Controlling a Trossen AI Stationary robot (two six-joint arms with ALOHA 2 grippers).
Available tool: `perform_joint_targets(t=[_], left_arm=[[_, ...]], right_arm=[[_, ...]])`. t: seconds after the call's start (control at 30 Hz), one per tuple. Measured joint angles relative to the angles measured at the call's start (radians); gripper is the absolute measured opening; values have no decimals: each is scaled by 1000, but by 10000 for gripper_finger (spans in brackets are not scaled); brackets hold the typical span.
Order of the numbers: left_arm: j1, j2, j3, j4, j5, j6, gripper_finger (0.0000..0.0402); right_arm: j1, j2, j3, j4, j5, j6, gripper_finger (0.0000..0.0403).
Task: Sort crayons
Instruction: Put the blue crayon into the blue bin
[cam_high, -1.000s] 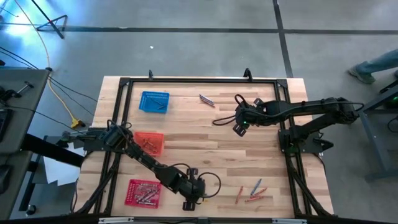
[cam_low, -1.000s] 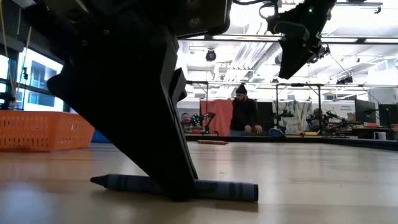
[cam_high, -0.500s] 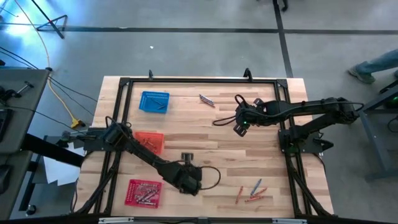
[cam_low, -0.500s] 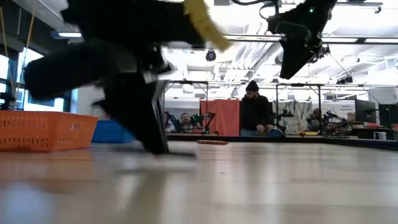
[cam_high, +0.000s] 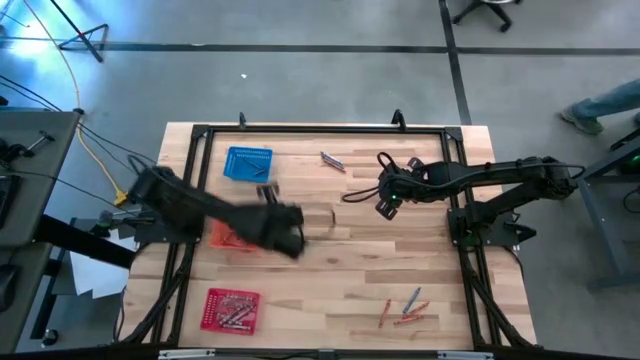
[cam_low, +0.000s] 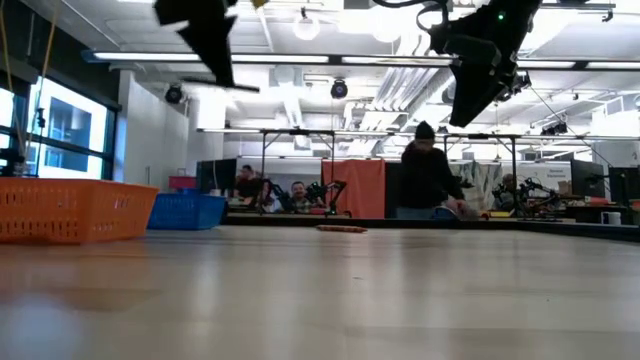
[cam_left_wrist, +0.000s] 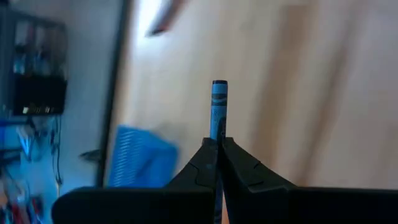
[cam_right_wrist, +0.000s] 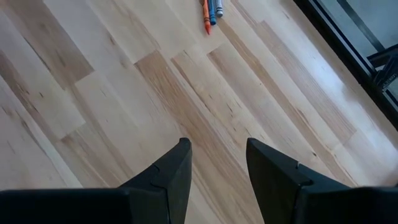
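The left gripper (cam_left_wrist: 216, 146) is pinched tight on a blue crayon (cam_left_wrist: 218, 106), which sticks straight out past the fingertips with about half of its length showing, so the hold is near the middle. From above, that arm is a blur over the table (cam_high: 400, 270), just beside the orange basket (cam_high: 235, 236) and short of the blue basket (cam_high: 248, 163), which I'd guess is where this one belongs. A crayon like this looks light and stiff, with a paper wrap that should give the pads some bite, but wax is brittle and a thin stick could swivel or snap if squeezed hard or knocked against a basket wall. I'd say a hold near the middle, across the width, is the safer one for the rest. The right gripper (cam_right_wrist: 216, 163) hangs over bare wood toward the far side with its fingers spread and nothing between them. Loose crayons remain: a small cluster (cam_high: 404, 308) near the front right edge, and about three at the back, not far from the blue basket. The red basket (cam_high: 231, 309) at the front left already holds a good few. Those in the cluster lie close together, so picking one without nudging its neighbours may be fiddly.
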Motion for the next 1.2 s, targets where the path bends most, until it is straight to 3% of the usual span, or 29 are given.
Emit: perform_joint_targets(t=[0.13,0.33,0.47,0.7,0.87,1.2], left_arm=[[133,-147,1,-30,12,55,1],[401,-332,2,-18,237,136,0],[562,-383,2,-15,296,139,0],[775,-344,2,34,359,201,0],[862,-252,-8,64,412,251,0],[974,-126,-214,102,440,308,0]], right_arm=[[0,0,0,0,0,-7,149],[0,0,0,0,0,-7,149],[0,0,0,3,14,-7,149],[0,0,0,6,48,-7,149],[0,0,0,8,48,18,149],[0,0,0,5,44,27,149]])
